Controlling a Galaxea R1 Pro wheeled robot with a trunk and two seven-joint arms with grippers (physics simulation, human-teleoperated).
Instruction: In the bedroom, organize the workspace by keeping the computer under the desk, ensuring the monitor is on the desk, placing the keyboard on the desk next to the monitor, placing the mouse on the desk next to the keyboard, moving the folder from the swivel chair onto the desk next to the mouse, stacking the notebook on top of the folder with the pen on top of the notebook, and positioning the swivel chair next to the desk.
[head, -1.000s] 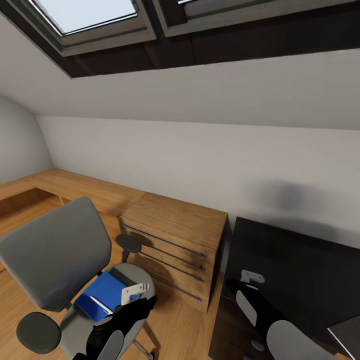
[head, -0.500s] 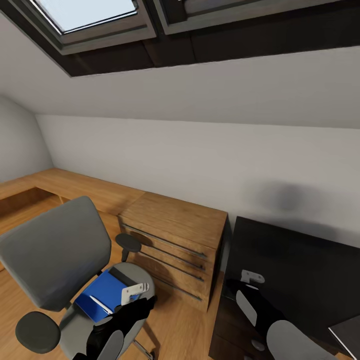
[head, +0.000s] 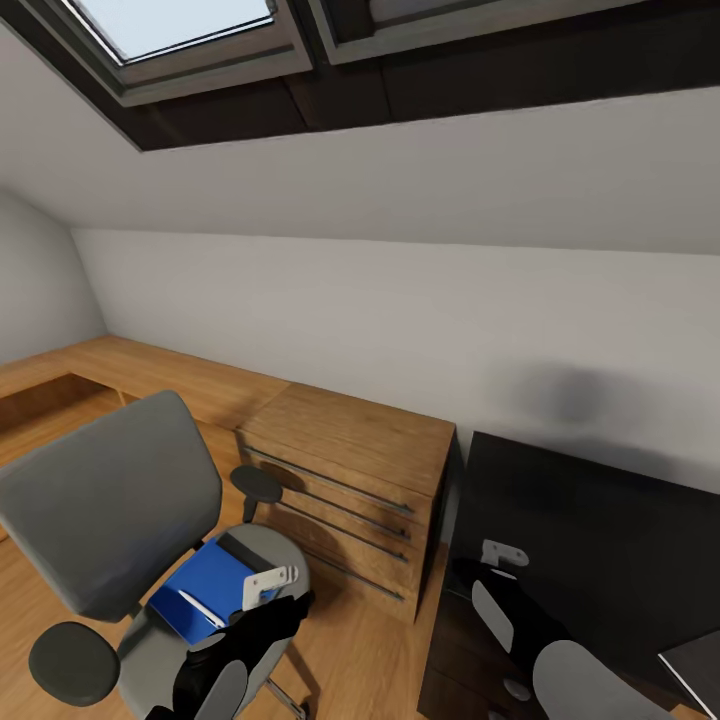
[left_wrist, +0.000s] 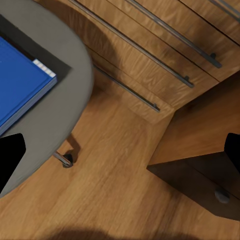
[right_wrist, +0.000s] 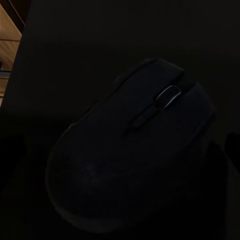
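- The swivel chair (head: 120, 520) stands on the wood floor (head: 370, 660) at the near left, its grey back turned to the left and its black armrests (head: 258, 486) on either side of the seat.
- The folder (head: 205, 590) lies flat on the chair's seat, with the pen (head: 200, 608) lying across its near part; a dark strip shows at the folder's far edge, too small to tell what it is.
- The left gripper (head: 272, 582) hangs just to the right of the folder, over the seat's right rim; in the left wrist view its fingers (left_wrist: 11, 160) stand wide apart with nothing between them.
- A light wooden dresser (head: 350, 490) with bar handles stands between the chair and the desk (head: 600, 530), which fills the near right.
- The right gripper (head: 503, 553) sits low over the desk's left end.
- In the right wrist view the mouse (right_wrist: 130, 165) lies on the black desk top, just under the gripper; whether the fingers touch it I cannot tell.
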